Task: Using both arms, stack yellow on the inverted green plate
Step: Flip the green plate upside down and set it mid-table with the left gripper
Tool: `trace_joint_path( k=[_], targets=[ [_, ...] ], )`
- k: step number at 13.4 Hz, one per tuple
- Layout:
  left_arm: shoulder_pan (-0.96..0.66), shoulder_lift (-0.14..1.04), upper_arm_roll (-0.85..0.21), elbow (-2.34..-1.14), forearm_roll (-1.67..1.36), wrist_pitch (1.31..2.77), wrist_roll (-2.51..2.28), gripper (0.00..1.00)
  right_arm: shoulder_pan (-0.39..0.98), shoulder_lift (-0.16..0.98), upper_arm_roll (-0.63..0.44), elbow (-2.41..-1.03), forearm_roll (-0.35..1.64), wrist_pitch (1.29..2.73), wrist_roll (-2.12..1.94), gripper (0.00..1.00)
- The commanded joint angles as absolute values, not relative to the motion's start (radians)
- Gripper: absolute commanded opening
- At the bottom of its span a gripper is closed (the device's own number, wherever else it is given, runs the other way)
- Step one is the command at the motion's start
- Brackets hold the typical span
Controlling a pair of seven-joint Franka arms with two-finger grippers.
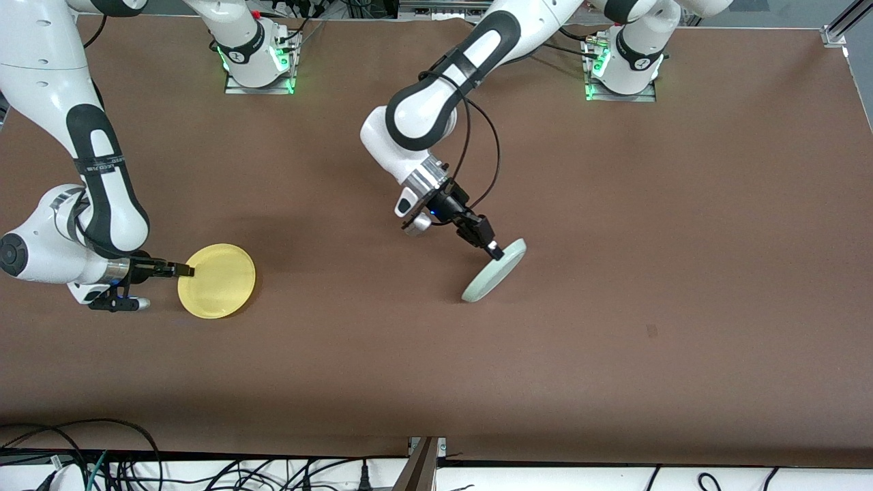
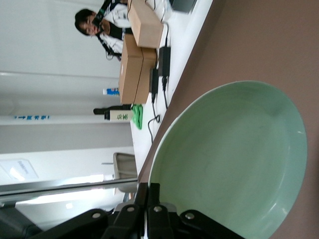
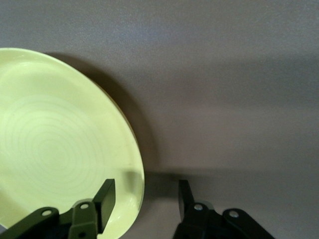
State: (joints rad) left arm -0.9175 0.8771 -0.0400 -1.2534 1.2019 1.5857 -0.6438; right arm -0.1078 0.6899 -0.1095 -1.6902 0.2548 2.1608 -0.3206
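Observation:
The yellow plate lies flat, rim up, on the brown table toward the right arm's end. My right gripper is open at its edge, with one finger over the plate's inside and the other outside the rim. In the right wrist view the yellow plate has its rim between my right gripper's fingers. The green plate is held tilted in the air above the table's middle. My left gripper is shut on its upper rim. The left wrist view shows the green plate's hollow face and the left gripper pinching the rim.
The two arm bases stand along the table's edge farthest from the front camera. Cables lie off the edge nearest that camera. Cardboard boxes and a person show off the table in the left wrist view.

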Motion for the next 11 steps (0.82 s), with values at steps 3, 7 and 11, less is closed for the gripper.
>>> trace_joint_path(
  k=[3, 7, 11],
  targets=[
    [-0.965, 0.928, -0.025, -1.192, 1.227, 1.64, -0.725, 0.0, -0.121, 0.69, -0.098, -1.698, 0.282, 2.172, -0.348, 0.41],
    [-1.005, 0.96, -0.025, -1.198, 1.23, 1.638, -0.77, 0.0, -0.121, 0.692, -0.095, -1.697, 0.282, 2.163, -0.379, 0.05],
    [-1.071, 0.98, -0.025, -1.209, 1.232, 1.589, -0.86, 0.0, -0.121, 0.695, -0.095, -1.687, 0.282, 2.161, -0.387, 0.0]
  ],
)
